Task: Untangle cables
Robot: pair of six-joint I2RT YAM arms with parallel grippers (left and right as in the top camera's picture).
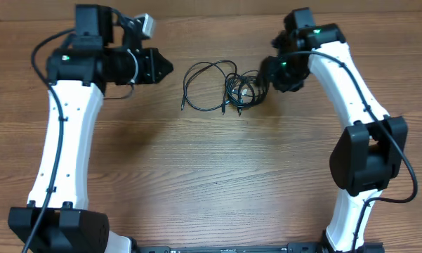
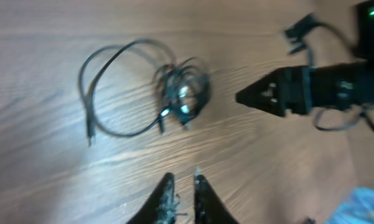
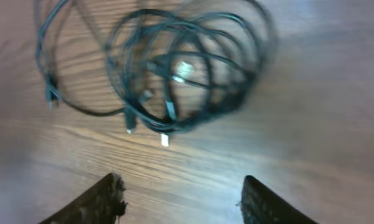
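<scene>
The cables (image 1: 225, 86) lie on the wooden table, back centre: a loose loop (image 1: 200, 84) on the left joined to a small knotted bundle (image 1: 244, 90) on the right, with small plug ends. My left gripper (image 1: 167, 68) is shut and empty, left of the loop and apart from it. In the left wrist view its fingers (image 2: 183, 183) hover short of the cables (image 2: 180, 90). My right gripper (image 1: 265, 76) is open and empty, just right of the bundle. In the right wrist view its fingers (image 3: 182, 190) are wide apart, with the bundle (image 3: 187, 68) ahead of them.
The wooden table (image 1: 218, 176) stretches toward the front between the two white arms. The right gripper also shows in the left wrist view (image 2: 255, 96), right of the bundle. The arms' own thicker black wires (image 1: 38, 53) hang at the sides.
</scene>
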